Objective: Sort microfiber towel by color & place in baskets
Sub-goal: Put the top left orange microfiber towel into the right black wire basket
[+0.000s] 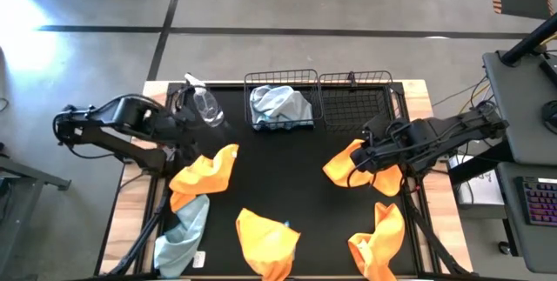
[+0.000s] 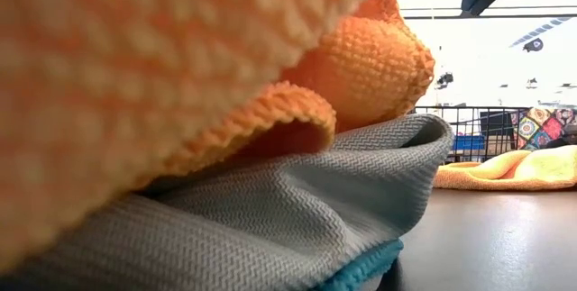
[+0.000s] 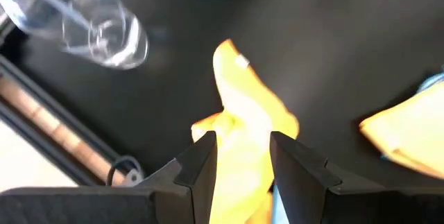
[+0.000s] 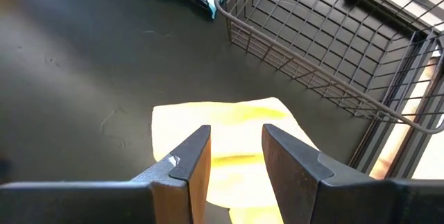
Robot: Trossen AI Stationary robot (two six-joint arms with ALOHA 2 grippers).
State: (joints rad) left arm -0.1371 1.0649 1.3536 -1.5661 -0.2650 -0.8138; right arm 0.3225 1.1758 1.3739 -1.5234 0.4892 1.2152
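Right gripper: my right gripper (image 4: 234, 156) hangs over an orange towel (image 4: 229, 141), fingers a little apart, holding nothing that I can see.
Towel spot: it lies flat right under my fingers, on the dark mat.
Empty basket: the empty basket (image 4: 326, 40) sits just ahead of my fingers, close by.
Full basket: the other basket (image 1: 280, 98) is beside the empty one, with a blue-grey towel (image 1: 280, 105) in it.
How to do it well: I think I should drop straight down, pinch a fold near the towel's middle, lift high to clear the rim, then let go over the empty basket.
Watch out: a corner may hang over the wire edge, I guess.
Left gripper: my left gripper (image 3: 239, 151) is over another orange towel (image 3: 246, 130), fingers apart on both sides of it.
Bottle: a clear bottle (image 3: 83, 19) lies ahead of my left fingers.
Table: black mat (image 1: 287, 168) on a wood top, with more orange towels and one blue-grey one.
Room: grey floor (image 1: 261, 3) with dark lines.
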